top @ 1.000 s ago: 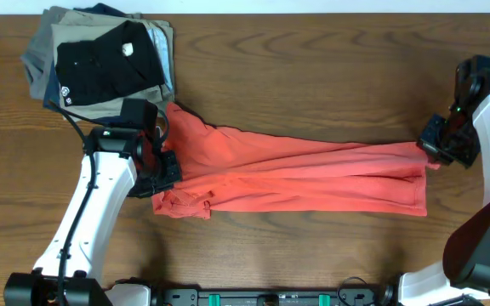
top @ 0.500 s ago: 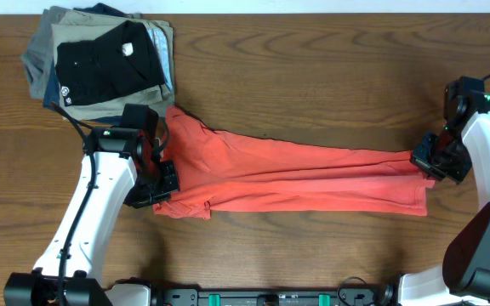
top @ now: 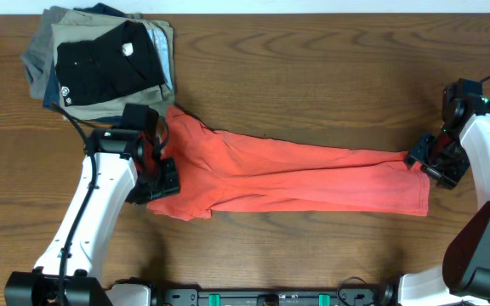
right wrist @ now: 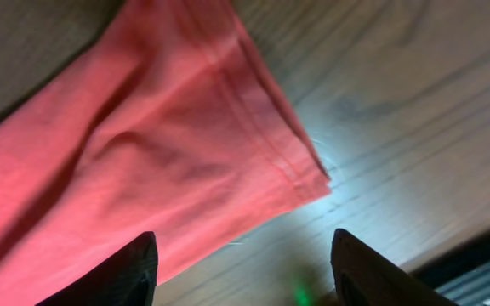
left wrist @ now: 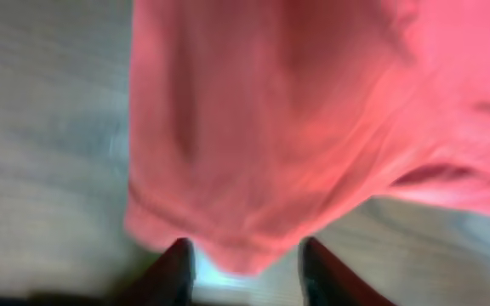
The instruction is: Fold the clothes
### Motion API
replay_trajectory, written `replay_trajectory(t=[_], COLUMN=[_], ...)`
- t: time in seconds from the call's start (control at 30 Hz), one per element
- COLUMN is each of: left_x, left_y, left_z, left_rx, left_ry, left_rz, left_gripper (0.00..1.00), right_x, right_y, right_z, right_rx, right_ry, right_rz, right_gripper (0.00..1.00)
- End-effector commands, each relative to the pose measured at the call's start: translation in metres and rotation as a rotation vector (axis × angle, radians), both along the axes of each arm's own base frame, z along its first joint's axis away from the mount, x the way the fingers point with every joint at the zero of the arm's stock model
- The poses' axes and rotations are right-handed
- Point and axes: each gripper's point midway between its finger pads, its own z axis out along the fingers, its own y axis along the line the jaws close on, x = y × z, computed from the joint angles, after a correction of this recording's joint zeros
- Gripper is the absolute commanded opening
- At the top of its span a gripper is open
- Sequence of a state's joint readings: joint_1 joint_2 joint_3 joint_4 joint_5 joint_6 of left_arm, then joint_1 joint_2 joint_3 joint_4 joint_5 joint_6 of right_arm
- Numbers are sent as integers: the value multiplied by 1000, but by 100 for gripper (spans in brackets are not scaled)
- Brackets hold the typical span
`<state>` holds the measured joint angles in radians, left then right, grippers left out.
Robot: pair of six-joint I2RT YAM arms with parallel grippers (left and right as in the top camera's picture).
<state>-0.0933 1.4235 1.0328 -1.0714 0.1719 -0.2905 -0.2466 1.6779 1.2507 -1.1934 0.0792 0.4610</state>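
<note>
T-shirt [top: 296,174] hems beside left gripper [top: 162,180] and right gripper [top: 424,163], bare table [top: 313,68] beyond

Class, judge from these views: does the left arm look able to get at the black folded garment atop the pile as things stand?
Probably yes. The black folded garment lies uncovered atop the pile, close to the left hand. That hand looks open at the end of the red-orange shirt.

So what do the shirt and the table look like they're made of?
Shirt: a soft, matte knit, probably cotton jersey. It lies in loose folds, and the right wrist view shows rows of stitching along the hem.
Table: brown wood grain with a slight sheen that catches glare. Whether it is solid wood or laminate cannot be told.
</note>
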Motion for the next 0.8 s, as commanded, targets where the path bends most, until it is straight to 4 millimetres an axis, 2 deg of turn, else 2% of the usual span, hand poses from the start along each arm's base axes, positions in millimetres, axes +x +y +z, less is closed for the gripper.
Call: replay_trajectory(t=[0.0,0.1,0.27,0.43,0.77], left_x=[11,26,42,46,38], left_y=[1,-6,-8,-9,-8], left_z=[-3,0,1,-10,-76], left_rx=[6,-31,-45,-47,-40], left_ry=[-47,-109,-173,-200,-123], left_rz=[-6,-8,-10,-11,-9], left_gripper=[25,7,6,6,6], right_x=[10,18,23,20,7], right_y=[15,27,40,56,72], right_z=[3,3,0,-17,-59], right_rx=[87,138,140,143,173], right_ry=[-62,-97,-106,-99,-108], right_rz=[25,61,108,137,121], right_gripper=[54,36,17,18,22])
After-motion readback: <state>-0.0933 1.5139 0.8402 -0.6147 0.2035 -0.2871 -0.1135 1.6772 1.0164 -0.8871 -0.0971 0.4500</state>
